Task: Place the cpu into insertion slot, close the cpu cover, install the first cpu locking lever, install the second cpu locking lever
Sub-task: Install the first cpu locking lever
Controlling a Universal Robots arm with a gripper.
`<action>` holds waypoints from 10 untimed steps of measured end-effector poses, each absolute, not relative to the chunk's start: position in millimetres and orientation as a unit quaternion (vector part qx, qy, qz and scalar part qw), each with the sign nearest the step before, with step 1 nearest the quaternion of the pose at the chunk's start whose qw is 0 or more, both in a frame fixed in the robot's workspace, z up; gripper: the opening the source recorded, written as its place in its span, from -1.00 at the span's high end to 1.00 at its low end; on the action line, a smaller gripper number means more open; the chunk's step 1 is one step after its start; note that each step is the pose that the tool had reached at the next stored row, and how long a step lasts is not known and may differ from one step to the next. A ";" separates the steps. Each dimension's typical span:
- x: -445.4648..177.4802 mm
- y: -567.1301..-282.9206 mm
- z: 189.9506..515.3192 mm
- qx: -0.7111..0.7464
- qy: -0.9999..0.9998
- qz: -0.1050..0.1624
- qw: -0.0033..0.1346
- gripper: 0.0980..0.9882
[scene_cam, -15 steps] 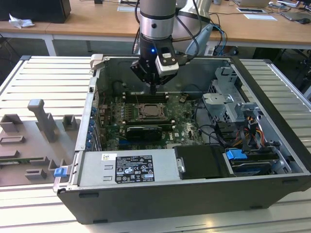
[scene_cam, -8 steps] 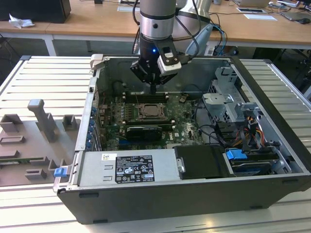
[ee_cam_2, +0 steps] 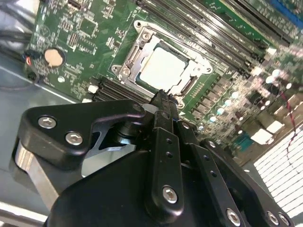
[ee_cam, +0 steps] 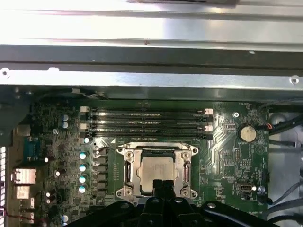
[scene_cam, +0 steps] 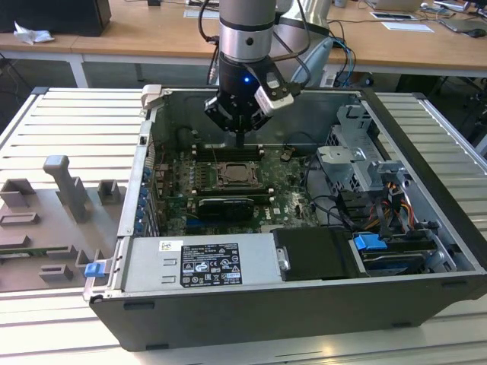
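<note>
The cpu (ee_cam: pixel 156 173), a pale silvery square, lies flat in the insertion slot (ee_cam: pixel 124 191) on the green motherboard, and it also shows in the second wrist view (ee_cam_2: pixel 163 71). The cpu cover (ee_cam: pixel 185 163), a grey metal frame, lies down around the chip (ee_cam_2: pixel 134 66). A thin wire lever (ee_cam: pixel 108 149) juts out at one corner of the socket. My gripper (scene_cam: pixel 240 141) hangs just above the socket's far edge in the exterior view. Its black fingertips (ee_cam_2: pixel 163 101) are pressed together with nothing between them, close over the chip's edge (ee_cam: pixel 163 185).
The motherboard sits deep inside an open computer case (scene_cam: pixel 228 304). Long black memory slots (ee_cam: pixel 147 120) run just beyond the socket. A black graphics card (scene_cam: pixel 224 205) lies in front of it. Cables and a drive cage (scene_cam: pixel 365 175) stand at the exterior view's right.
</note>
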State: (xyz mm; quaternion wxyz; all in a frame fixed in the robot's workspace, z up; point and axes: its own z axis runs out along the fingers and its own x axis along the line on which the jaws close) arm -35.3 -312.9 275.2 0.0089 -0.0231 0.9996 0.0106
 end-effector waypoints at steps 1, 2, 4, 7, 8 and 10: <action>-35.3 -312.9 275.1 -0.030 0.999 0.011 0.009 0.98; -35.8 -312.9 275.1 -0.037 0.999 0.011 0.009 0.98; -40.0 -312.9 275.2 -0.039 0.999 0.011 0.009 0.98; -55.5 -312.8 274.9 -0.039 0.999 0.011 0.011 0.98; -59.4 -312.8 274.7 -0.039 0.999 0.011 0.011 0.98; -70.8 -312.7 273.9 -0.039 0.999 0.011 0.013 0.98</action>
